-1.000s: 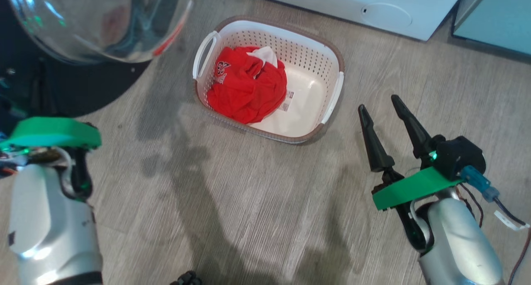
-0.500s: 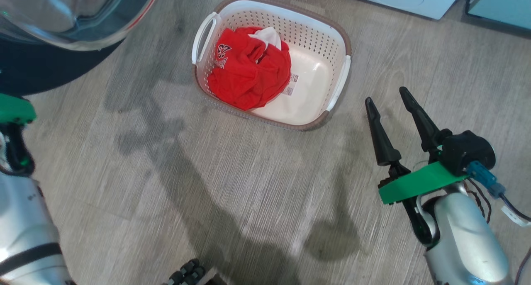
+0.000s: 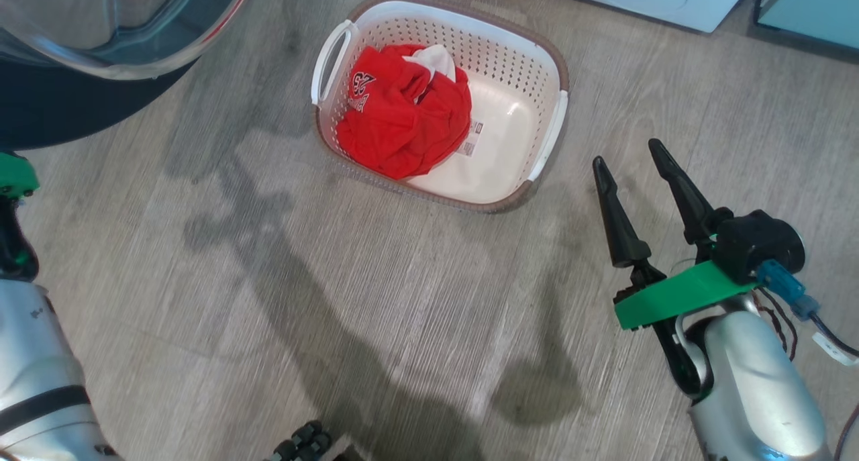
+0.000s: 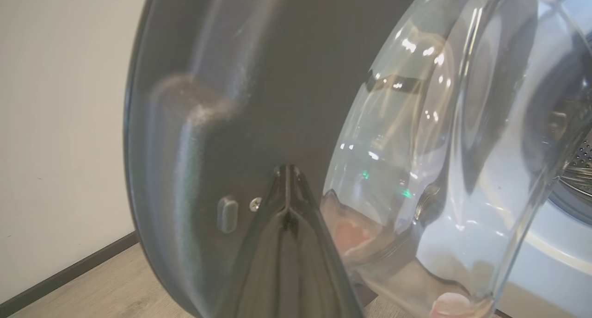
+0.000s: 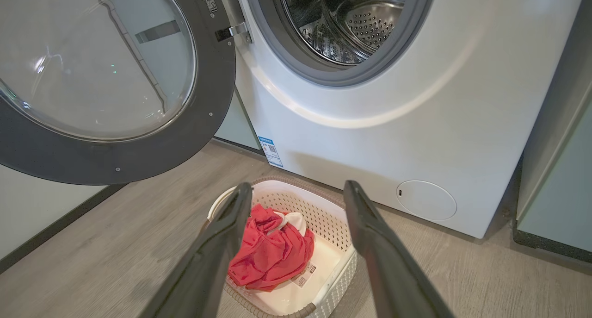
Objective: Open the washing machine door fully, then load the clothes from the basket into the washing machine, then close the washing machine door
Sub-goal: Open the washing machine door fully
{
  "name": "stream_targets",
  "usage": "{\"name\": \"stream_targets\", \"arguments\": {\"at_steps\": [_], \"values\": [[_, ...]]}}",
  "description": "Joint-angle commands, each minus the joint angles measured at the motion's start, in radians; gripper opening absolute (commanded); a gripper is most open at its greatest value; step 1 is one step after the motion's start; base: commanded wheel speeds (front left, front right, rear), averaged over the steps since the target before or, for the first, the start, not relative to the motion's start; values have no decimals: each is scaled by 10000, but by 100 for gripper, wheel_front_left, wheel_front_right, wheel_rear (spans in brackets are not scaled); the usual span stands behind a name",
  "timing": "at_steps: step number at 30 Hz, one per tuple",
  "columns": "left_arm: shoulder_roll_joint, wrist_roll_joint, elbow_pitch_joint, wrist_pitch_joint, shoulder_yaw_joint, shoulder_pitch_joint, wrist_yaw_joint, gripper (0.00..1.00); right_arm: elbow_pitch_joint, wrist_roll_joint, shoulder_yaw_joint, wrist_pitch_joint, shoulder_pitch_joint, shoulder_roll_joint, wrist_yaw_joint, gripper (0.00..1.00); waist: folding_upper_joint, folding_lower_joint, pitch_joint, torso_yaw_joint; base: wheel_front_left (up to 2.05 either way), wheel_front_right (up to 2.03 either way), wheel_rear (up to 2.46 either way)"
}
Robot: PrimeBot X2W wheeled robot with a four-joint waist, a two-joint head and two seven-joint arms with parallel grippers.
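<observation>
One heap of red clothes (image 3: 402, 122) in the basket (image 3: 513, 48), upper middle, looks soft and light, best pinched at its bunched top; right gripper (image 3: 625, 152) spread wide, left gripper (image 4: 286, 171) squeezed closed.

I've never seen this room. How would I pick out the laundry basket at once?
Find the big white washing machine with its round door swung open. On the wooden floor right before it sits the basket: small, cream, full of holes, brown-rimmed, with red clothes heaped inside.
</observation>
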Motion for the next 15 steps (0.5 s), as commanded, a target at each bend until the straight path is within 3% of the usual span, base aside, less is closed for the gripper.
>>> {"name": "stream_targets", "arguments": {"at_steps": [1, 15], "values": [[606, 151, -300, -49, 227, -155, -28, 0, -306, -21, 312, 8, 86, 48, 2, 100, 0, 0, -112, -13, 0, 0, 0], [118, 553, -844, -49, -1011, 912, -231, 0, 316, 472, 548, -132, 120, 191, 2, 100, 0, 0, -1438, -399, 0, 0, 0]]}}
